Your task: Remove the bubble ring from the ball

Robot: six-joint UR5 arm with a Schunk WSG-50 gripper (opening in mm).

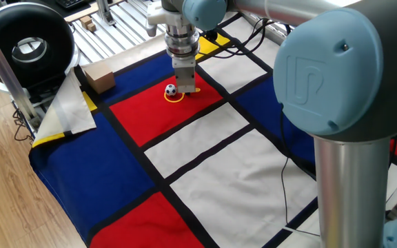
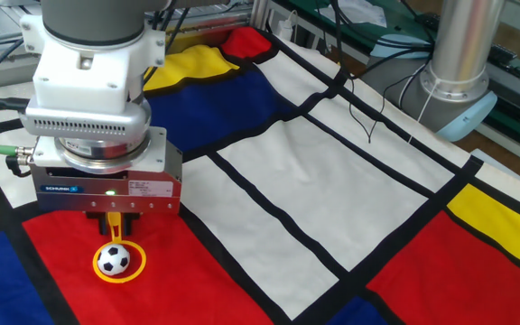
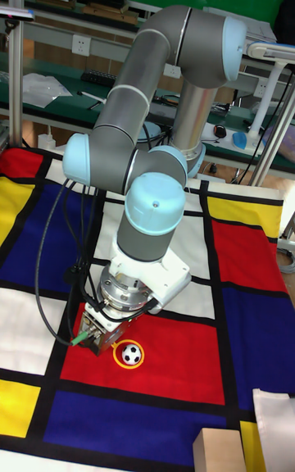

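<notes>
The ball (image 2: 112, 260) is placed on a red square of the cloth (image 2: 269, 171), and the bubble ring (image 2: 138, 268) is laid around it. The gripper (image 2: 114, 224) is lowered over the ring's handle; its fingers are open on either side of the handle, as seen in the other fixed view.

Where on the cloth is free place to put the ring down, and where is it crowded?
Free: the white squares right of the gripper. Crowded: the red square where the bubble ring encircles the ball.
</notes>
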